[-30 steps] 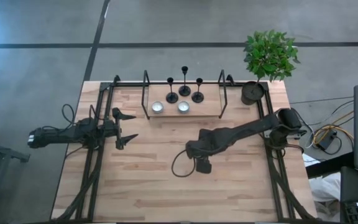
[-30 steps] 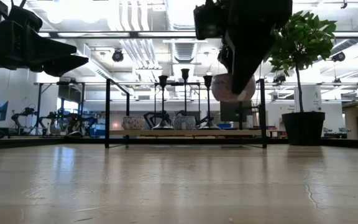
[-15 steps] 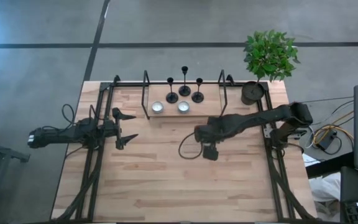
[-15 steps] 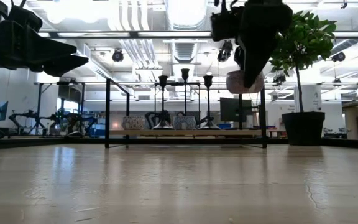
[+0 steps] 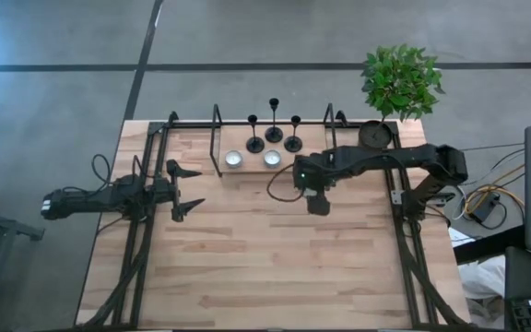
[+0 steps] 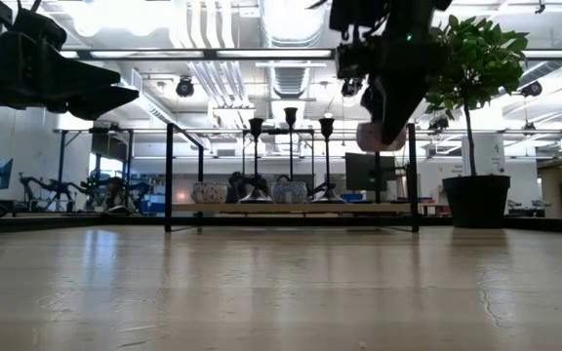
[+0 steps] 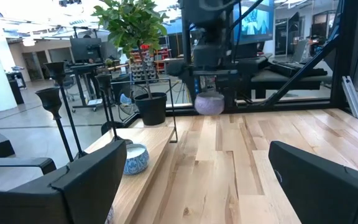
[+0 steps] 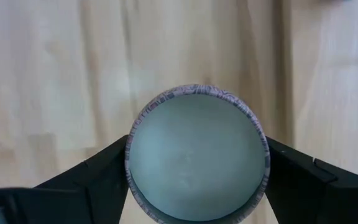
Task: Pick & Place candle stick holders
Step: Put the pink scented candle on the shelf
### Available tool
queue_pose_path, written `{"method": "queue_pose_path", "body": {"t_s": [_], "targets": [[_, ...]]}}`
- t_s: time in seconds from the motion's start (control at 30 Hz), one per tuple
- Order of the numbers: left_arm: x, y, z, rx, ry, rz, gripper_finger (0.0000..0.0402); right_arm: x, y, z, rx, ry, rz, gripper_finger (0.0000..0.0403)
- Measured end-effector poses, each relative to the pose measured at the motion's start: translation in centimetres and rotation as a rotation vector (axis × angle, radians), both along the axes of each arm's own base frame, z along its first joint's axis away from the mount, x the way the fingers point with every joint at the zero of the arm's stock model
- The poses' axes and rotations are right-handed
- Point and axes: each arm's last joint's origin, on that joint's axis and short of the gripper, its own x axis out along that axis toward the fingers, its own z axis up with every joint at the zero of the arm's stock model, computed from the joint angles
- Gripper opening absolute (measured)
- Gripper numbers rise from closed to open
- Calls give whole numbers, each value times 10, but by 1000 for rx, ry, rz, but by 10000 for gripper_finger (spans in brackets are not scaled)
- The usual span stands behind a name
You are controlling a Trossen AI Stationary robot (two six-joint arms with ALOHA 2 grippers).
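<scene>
Wooden table, three candle stick holders, three candle bowls

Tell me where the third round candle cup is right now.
The candle cup is held in the right gripper above the table, just right of the two cups on the raised shelf.

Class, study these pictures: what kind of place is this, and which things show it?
Probably a robotics lab or workshop: exposed ceiling ducts, more robot arms on benches behind, and a screen on a stand beyond the light wooden table.
</scene>
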Motion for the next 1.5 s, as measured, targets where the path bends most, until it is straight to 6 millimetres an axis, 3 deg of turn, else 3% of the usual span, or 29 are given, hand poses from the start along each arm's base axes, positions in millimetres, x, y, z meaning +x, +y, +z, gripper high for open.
{"method": "queue_pose_path", "body": {"t_s": [0.2,0.5,1.5], "targets": [[0,0,0,0,0,0,399,6,-28,-4,10,-37,-81,294],[0,0,0,0,0,0,399,0,-50,-5,-8,-17,-56,294],[0,0,0,0,0,0,399,-10,-90,-15,-10,22,58,295]]}}
